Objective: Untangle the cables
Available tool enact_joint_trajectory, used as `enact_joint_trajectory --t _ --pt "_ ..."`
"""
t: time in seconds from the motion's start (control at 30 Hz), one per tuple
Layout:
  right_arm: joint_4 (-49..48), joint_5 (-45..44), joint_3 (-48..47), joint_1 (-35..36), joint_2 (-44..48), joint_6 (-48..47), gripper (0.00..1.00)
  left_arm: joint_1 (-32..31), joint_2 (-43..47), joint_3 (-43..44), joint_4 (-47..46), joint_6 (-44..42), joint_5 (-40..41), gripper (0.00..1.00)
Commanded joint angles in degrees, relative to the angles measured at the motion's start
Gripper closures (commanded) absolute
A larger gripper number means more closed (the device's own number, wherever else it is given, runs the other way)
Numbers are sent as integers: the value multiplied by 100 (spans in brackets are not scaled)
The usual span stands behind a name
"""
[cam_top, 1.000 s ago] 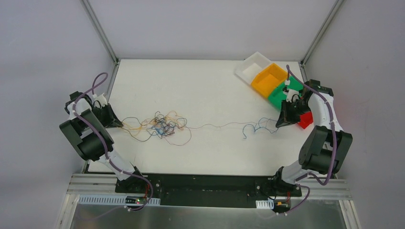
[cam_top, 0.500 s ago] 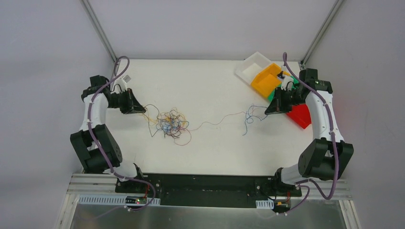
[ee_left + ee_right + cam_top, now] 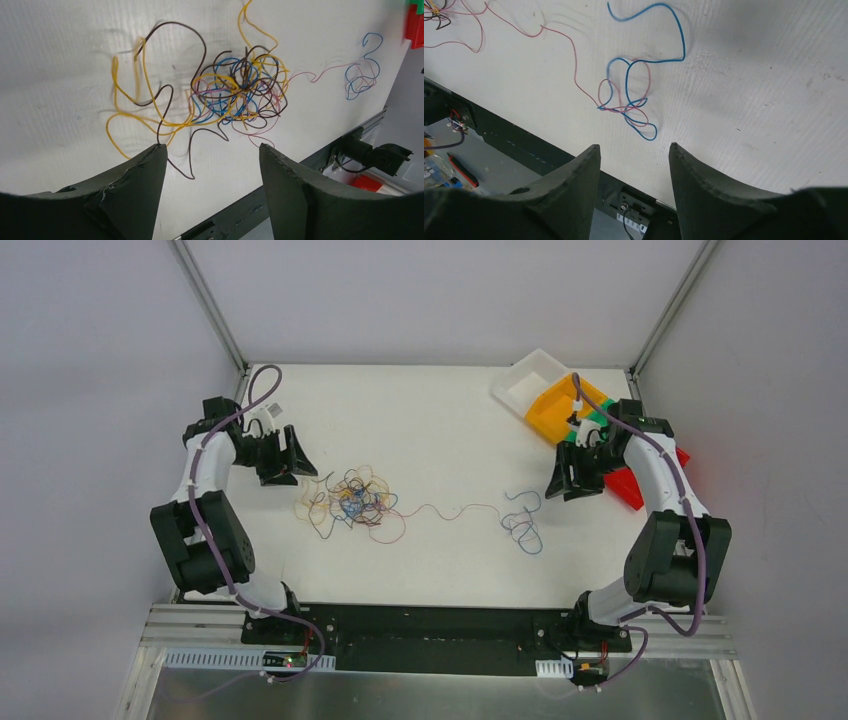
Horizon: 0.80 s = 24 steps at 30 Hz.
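Orange, yellow and blue cables (image 3: 352,505) lie knotted left-centre on your surface (image 3: 440,420), one strand (image 3: 524,530) trailing right; your left pincer (image 3: 303,469) and right pincer (image 3: 562,487) hover spread, empty, seemingly poised to pick ends.

cables (image 3: 350,503) bunched left — bins (image 3: 560,405) far right

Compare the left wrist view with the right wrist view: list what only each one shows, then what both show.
Only the left wrist view: the main tangle of yellow, brown, blue and pink cables in full, the open left gripper, and the corner of a red bin. Only the right wrist view: the open right gripper; of the tangle it catches just a sliver at its top-left corner. Both: the small blue-and-pink coil, the pink strand trailing from it towards the tangle, and the white table.
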<state>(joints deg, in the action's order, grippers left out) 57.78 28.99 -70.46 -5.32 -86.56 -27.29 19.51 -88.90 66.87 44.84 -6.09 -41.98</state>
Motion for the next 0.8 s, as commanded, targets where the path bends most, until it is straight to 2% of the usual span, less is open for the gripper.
enact_joint_trajectory --t 0.0,0.17,0.33,0.53,0.77 --pt "-95 -230 81 25 236 -1 44 -365 291 379 -176 128 -93 30" --pt "-525 -352 265 95 66 336 44 -785 348 300 -204 120 -205 30" --pt "-977 -744 168 492 -490 765 43 -1569 389 277 -283 -14 29 29" --pt "-1507 -1072 258 1058 -925 1067 27 -2101 125 323 -525 372 138 29" --pt "-1804 -1965 228 1509 -1533 839 28 -3000 -298 326 -653 460 525 29"
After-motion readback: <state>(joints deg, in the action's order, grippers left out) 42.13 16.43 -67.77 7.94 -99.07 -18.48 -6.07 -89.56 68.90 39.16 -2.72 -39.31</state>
